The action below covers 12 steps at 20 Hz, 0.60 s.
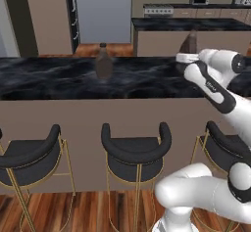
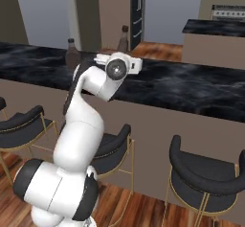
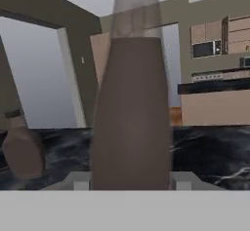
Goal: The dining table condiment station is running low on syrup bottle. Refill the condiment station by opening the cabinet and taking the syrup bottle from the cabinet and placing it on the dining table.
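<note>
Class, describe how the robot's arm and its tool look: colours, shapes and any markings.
The glossy white arm is built from rounded, tube-like segments linked by dark grey and black joint bands. A round dark cap sits on its wrist, and small dark lettering marks the forearm. The tool has small pale grey, blocky fingertips.

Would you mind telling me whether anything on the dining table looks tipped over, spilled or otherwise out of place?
Nothing stands out. The syrup bottle is upright between the fingers of the hand over the dining table. A second brown bottle stands upright on the marble top, farther left. No spill or damage shows.
</note>
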{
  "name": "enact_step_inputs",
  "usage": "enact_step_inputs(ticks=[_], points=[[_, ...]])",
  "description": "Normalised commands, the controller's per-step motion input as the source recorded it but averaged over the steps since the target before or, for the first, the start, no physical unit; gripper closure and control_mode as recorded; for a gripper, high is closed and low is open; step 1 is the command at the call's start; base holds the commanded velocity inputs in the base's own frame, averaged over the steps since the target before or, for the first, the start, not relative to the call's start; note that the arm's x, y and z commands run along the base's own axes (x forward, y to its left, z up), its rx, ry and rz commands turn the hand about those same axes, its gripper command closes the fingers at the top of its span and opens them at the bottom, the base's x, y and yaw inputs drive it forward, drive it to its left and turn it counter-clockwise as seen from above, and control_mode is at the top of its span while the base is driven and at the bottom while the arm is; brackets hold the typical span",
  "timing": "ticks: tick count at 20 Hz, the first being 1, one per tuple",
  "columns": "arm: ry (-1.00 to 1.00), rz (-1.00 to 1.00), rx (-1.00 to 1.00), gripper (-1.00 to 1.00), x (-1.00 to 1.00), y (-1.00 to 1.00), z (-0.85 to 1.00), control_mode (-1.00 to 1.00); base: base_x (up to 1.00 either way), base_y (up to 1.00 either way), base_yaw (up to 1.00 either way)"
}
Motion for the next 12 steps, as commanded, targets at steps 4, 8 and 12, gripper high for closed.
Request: enact_step_inputs(ticks=[4,8,12], points=[[0.23,0.42,0.0,1.0,0.3,-0.41,0.05,-1.0,0.0,0.0,0.0],[0.07,0.42,-0.01,1.0,0.13,-0.19,0.0,-1.0,0.0,0.0,0.0],[-0.01,0.39,-0.07,1.0,0.14,0.0,0.0,-1.0,0.0,0.0,0.0]])
